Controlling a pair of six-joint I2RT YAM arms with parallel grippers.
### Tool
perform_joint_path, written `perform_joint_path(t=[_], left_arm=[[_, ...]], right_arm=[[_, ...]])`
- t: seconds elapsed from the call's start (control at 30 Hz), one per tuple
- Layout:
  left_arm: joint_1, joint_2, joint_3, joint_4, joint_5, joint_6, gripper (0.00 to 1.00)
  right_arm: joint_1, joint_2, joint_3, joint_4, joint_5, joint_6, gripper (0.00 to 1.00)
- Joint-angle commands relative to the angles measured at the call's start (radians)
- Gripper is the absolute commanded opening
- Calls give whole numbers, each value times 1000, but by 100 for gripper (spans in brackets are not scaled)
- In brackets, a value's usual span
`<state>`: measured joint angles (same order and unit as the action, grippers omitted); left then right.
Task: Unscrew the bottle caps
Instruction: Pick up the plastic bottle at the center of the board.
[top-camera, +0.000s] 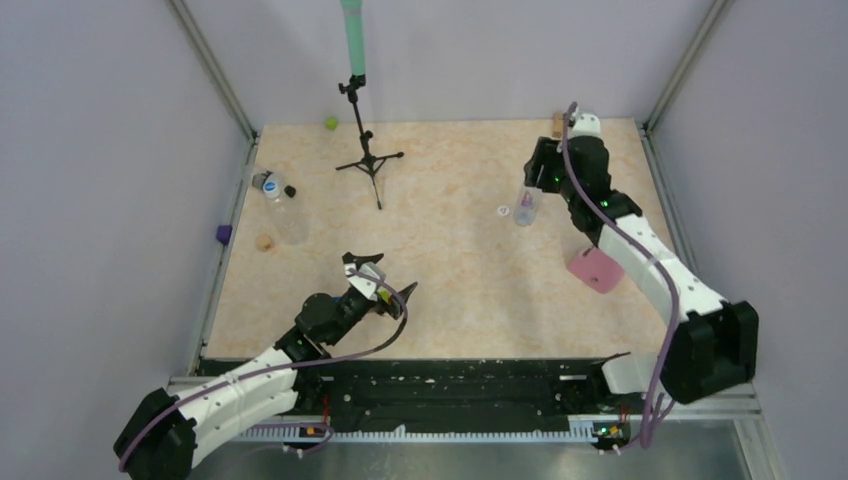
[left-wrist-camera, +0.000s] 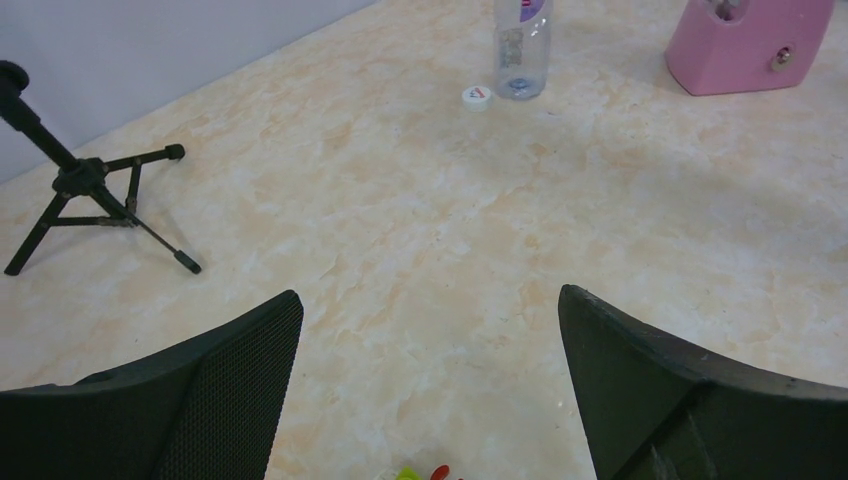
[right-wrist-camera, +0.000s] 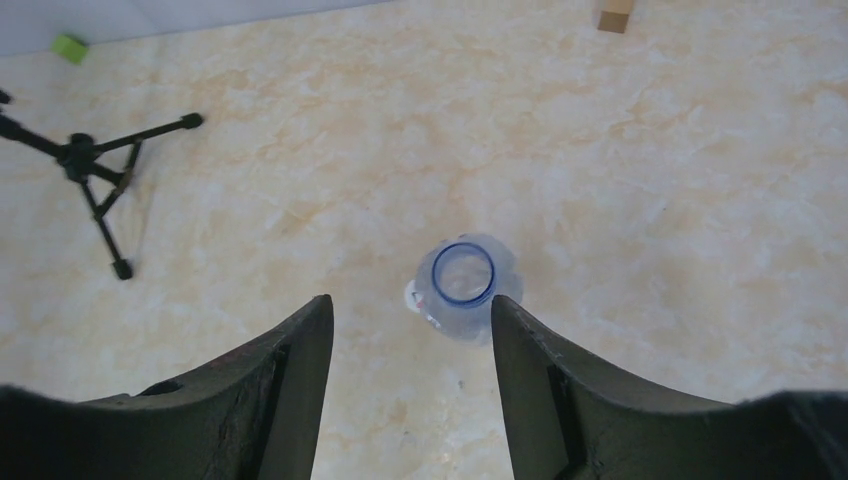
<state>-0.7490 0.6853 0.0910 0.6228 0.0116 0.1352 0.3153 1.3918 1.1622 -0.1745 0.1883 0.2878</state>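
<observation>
Our right hand (right-wrist-camera: 410, 300) hangs over the upright bottle (right-wrist-camera: 470, 318) with its fingers apart, gripping nothing. The bottle's blue-ringed mouth is open. Its white cap (left-wrist-camera: 477, 95) lies flat on the bench (top-camera: 450, 260), just beside the bottle's base. Our left hand (left-wrist-camera: 430, 295) is spread wide and empty over the near part of the bench, well apart from that bottle. A second bottle (top-camera: 283, 215) stands upright near the bench's left edge. A pink wedge (top-camera: 597, 268) sits beside our right arm, and a small tripod (top-camera: 368, 160) stands toward the back.
</observation>
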Motion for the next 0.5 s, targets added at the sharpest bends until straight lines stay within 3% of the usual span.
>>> perform_joint_path(t=[0.0, 0.1, 0.27, 0.47], left_arm=[[-4, 1, -9, 91, -155, -114, 99], [-4, 20, 0, 91, -232, -162, 99], [-3, 32, 38, 26, -243, -217, 99], [-3, 46, 64, 56, -263, -269, 99]], right_arm=[[-8, -223, -159, 112, -174, 85, 58], [30, -336, -298, 204, -306, 167, 57], [225, -440, -407, 208, -320, 143, 57], [310, -513, -595, 290, -380, 227, 57]])
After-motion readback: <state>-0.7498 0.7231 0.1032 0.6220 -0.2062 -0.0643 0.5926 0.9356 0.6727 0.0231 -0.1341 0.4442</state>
